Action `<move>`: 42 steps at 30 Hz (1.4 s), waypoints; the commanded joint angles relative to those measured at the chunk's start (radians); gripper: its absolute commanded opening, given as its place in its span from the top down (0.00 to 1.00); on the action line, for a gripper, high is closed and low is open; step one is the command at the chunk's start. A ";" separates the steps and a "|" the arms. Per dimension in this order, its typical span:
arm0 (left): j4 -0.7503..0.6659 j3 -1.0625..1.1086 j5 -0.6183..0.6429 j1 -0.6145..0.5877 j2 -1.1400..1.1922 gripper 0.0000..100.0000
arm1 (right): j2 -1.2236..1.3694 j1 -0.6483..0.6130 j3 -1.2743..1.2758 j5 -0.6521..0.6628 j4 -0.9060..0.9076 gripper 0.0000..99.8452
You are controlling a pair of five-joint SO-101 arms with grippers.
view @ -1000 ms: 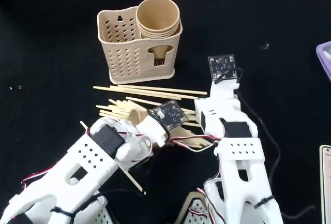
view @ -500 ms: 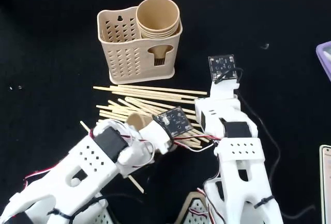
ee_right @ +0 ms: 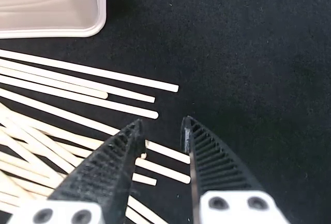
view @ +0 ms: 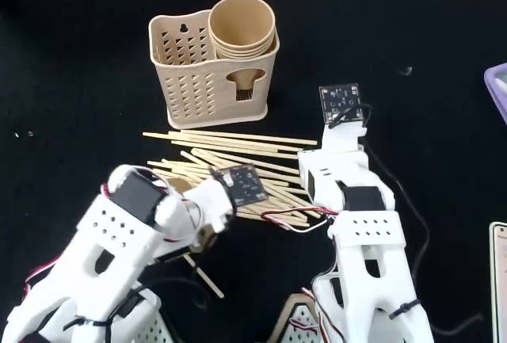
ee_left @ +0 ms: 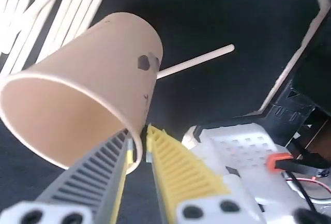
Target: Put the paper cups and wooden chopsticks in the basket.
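Left wrist view shows the left hand (ee_left: 138,134) pinching 1 tan paper cup (ee_left: 88,105) by its rim, which I judge next needs carrying to the beige perforated plastic basket (view: 192,93).

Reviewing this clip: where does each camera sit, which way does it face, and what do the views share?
High view: fixed above, looking down on the table, basket, chopsticks, left arm and right arm.
Left wrist view: on the left wrist, looking along the left gripper, shut on a paper cup.
Right wrist view: on the right wrist, looking down past the open right gripper.
Shared: all three show chopsticks; high and right wrist views show the basket.
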 commanded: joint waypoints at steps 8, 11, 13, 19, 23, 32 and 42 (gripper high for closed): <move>-0.138 0.012 0.118 -0.028 -0.012 0.97 | -0.024 0.014 -0.005 0.003 -0.020 0.87; -0.190 0.027 0.192 -0.028 -0.012 0.97 | -0.024 0.014 -0.005 0.003 -0.020 0.87; -0.192 0.013 0.209 -0.027 -0.012 0.97 | -0.024 0.014 -0.005 0.003 -0.020 0.87; -0.023 -0.197 0.209 -0.028 -0.014 0.97 | -0.024 0.014 -0.005 0.003 -0.020 0.87; 0.015 -0.371 0.213 -0.038 -0.014 0.97 | -0.024 0.014 -0.005 0.003 -0.021 0.87; 0.014 -0.628 0.262 -0.039 -0.005 0.97 | -0.028 0.014 0.007 0.003 -0.023 0.87; -0.385 -0.707 0.262 -0.039 0.002 0.97 | -0.028 0.014 0.008 0.003 -0.023 0.87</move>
